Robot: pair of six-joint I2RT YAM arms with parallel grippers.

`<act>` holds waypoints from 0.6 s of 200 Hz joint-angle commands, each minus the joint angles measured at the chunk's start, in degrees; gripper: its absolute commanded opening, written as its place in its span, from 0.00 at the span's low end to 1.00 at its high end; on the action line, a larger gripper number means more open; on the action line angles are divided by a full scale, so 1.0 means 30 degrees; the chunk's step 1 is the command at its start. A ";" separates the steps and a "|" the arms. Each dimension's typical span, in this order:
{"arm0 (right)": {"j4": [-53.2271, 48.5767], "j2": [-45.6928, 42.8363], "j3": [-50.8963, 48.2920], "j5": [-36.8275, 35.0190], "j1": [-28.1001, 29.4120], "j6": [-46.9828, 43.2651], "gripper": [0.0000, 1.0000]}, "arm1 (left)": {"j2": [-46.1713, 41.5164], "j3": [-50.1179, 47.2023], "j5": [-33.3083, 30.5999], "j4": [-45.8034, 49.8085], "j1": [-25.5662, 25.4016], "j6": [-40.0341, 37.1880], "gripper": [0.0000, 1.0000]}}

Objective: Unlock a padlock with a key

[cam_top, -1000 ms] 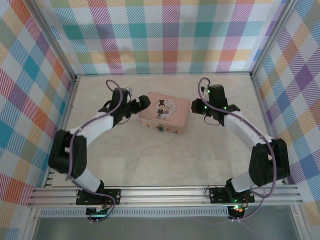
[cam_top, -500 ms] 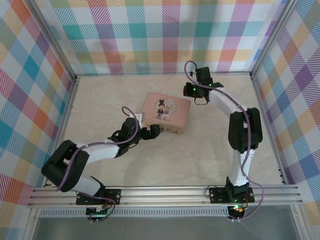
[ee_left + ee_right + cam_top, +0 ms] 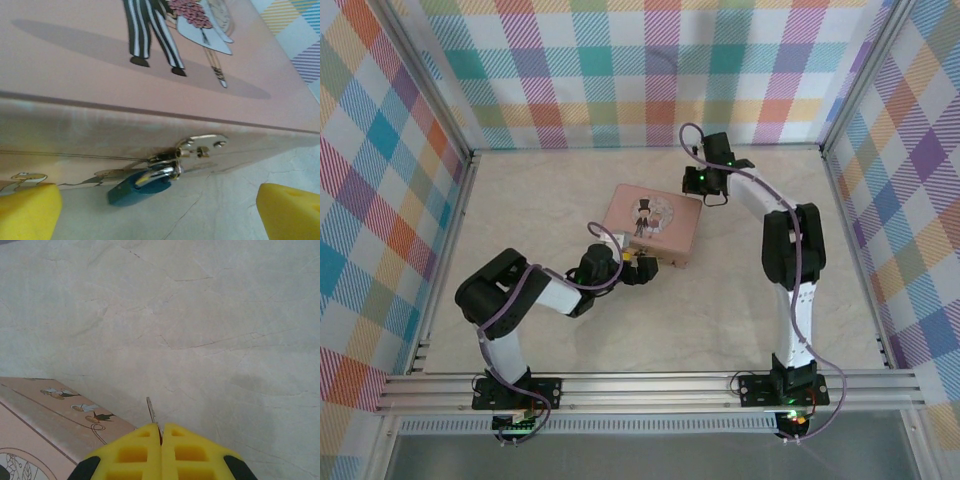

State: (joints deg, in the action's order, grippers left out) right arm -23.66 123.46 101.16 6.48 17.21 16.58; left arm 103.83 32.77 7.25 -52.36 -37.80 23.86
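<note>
Two blocky yellow fingertips (image 3: 27, 212) sit at the bottom corners of the left wrist view, spread wide, with bare pale table between them. That puts the left gripper (image 3: 160, 212) low and just in front of the near wall of the pink tin (image 3: 75, 50). Between the fingers and slightly beyond them hangs the padlock (image 3: 142, 184). It has a small blue-teal body tilted against the tin's wall, and its shiny silvery shackle is hooked through a polished metal hasp (image 3: 202, 144). The tin is smooth and matte, with a printed couple on the lid, cut off at the top edge.

From the top external camera the left gripper (image 3: 642, 268) covers that spot at the tin's (image 3: 670, 235) near edge, and the padlock is too small to make out there.

Farther back, the right gripper (image 3: 705, 188) is by the tin's far right corner. In its wrist view the ribbed yellow fingers are pressed flat together — right gripper (image 3: 161, 432) — pinching the key (image 3: 151, 416). Only a thin grey sliver of it shows. A corner of the tin lies at lower left, and beyond it is the veined, marble-look table (image 3: 225, 315). Plaid fabric walls (image 3: 640, 70) close the scene.
</note>
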 commanded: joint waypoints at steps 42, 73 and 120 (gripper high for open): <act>-0.1572 0.1582 0.1669 0.0651 0.0238 -0.1076 0.00 | 0.1116 0.1564 0.2580 -0.1134 -0.0349 -0.1592 0.92; -0.1928 0.1964 0.1798 0.0856 0.0591 -0.1278 0.00 | 0.1375 0.2092 0.3716 -0.0879 -0.0349 -0.1859 0.90; -0.1652 0.1897 0.1006 0.0945 0.0848 -0.1278 0.00 | 0.2128 0.3143 0.4484 -0.0946 -0.0349 -0.1850 0.88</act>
State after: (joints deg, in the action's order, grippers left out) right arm -25.15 127.90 105.71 6.81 17.98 13.37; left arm 109.19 39.48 17.45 -52.49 -38.09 19.88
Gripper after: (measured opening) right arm 0.066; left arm 0.880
